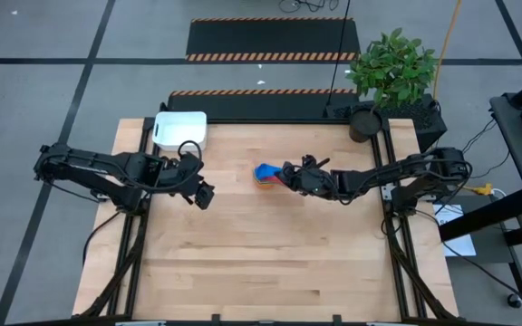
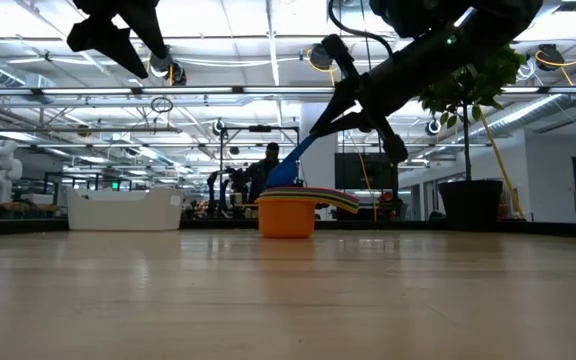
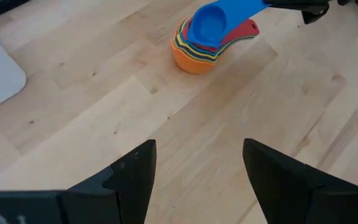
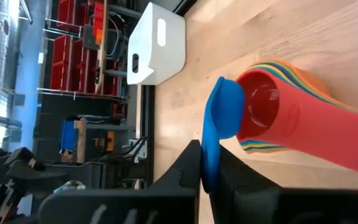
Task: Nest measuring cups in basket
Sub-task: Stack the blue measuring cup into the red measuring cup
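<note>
Pale, smooth wood planks make up the bench [image 1: 243,254], with a potted plant [image 1: 392,68] at its far right corner. Near the middle sits a nested stack of measuring cups [image 3: 194,53]: glossy round plastic scoops, orange outermost, red innermost, flat handles fanned to one side. The right gripper [image 4: 209,163] pinches the handle of a blue cup [image 3: 210,25] between its fingers, tilted just above the stack and seemingly the last to go in. The left gripper [image 3: 197,171] hovers beside the basket [image 1: 181,129], fingers spread and empty. That basket, white with rounded corners, stands well apart at the far left. So nesting looks almost done, while placing the set in the basket remains.
</note>
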